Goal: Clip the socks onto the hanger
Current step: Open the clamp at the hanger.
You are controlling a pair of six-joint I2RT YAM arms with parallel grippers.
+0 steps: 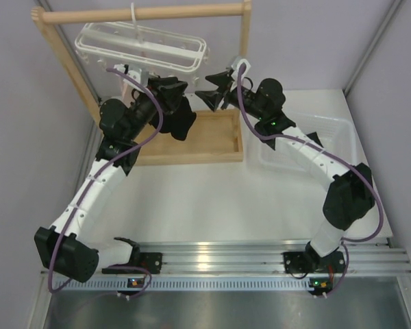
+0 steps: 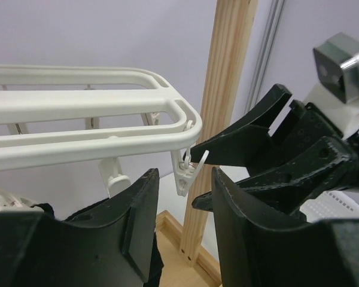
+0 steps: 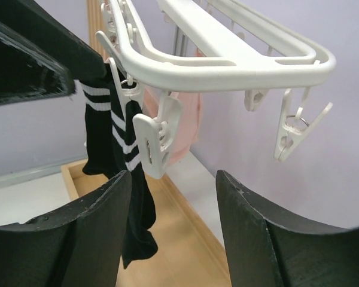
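Note:
The white hanger [image 1: 144,44] hangs by its hook from the wooden rod. Black socks with white stripes [image 3: 116,143] hang from a clip near its end, down toward the wooden tray. My left gripper [image 1: 172,89] is open and empty just under the hanger's right end, with a small white clip [image 2: 185,173] above the gap between its fingers [image 2: 137,221]. My right gripper [image 1: 216,92] is open and empty, facing the left one from the right. An empty clip [image 3: 155,140] dangles above its gap. Black fabric [image 2: 152,266] shows below my left finger.
The wooden rack's rod [image 1: 144,12] and right post [image 2: 224,119] stand close to both grippers. Its tray base [image 1: 205,140] lies below. A pale pink cloth [image 3: 185,122] hangs behind the clips. A clear plastic bin [image 1: 322,133] sits at the right.

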